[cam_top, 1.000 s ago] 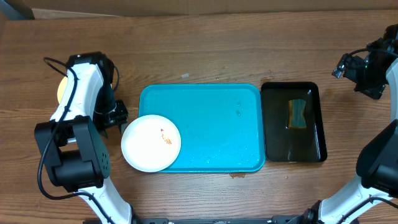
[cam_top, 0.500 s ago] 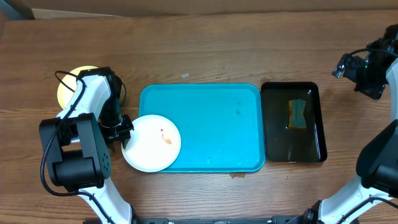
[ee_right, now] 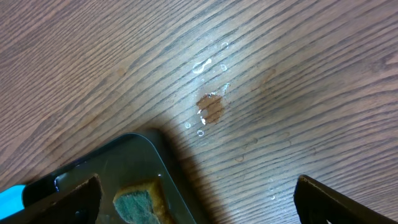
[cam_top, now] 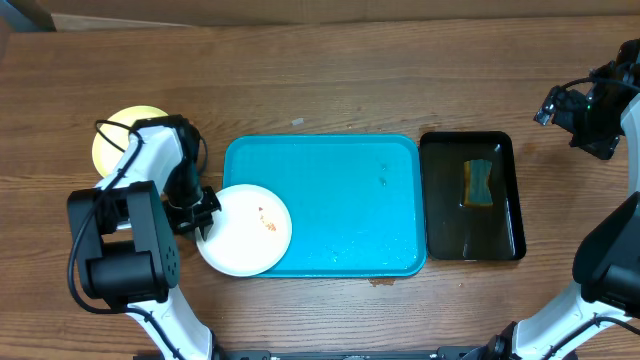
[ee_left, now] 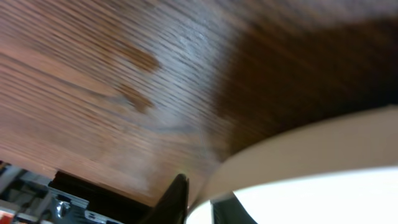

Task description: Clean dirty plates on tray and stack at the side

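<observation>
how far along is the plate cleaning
One yellow plate already sits off the tray, at its left. The left gripper straddles the rim of the white plate, which shows orange smears. Left: closing on it, stacking; the right gripper is open.

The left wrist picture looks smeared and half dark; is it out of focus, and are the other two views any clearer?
Left wrist view: the wood grain is streaked and soft, a broad shadow darkens the upper right, and the white plate glares to blank white. Overhead view: sharp and evenly lit, with faint sheen on the turquoise tray. Right wrist view: crisp grain, glinting droplets.
</observation>
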`<act>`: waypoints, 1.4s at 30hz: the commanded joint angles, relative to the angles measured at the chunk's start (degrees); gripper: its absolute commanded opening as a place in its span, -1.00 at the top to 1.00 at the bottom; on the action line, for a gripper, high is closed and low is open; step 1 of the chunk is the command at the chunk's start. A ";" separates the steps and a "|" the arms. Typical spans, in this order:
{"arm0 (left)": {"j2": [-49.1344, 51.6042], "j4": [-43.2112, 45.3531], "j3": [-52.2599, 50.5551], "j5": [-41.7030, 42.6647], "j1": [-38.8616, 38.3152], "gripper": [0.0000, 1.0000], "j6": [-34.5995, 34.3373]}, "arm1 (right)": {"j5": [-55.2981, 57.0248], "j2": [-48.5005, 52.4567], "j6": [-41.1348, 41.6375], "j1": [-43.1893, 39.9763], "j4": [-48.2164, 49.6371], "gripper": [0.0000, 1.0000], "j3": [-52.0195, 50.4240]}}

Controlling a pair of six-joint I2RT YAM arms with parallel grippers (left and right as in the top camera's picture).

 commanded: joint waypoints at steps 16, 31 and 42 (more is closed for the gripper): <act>-1.38 17.53 -1.20 22.60 -14.10 0.91 4.04 | -0.07 -1.01 0.22 0.09 0.28 -1.00 0.76; -1.40 26.77 -1.20 14.88 -24.68 0.55 0.17 | -0.07 -1.01 0.24 0.09 0.28 -1.00 0.76; -1.51 23.58 2.27 14.47 -24.50 0.70 0.72 | -0.07 -1.01 0.22 0.09 0.28 -1.00 0.76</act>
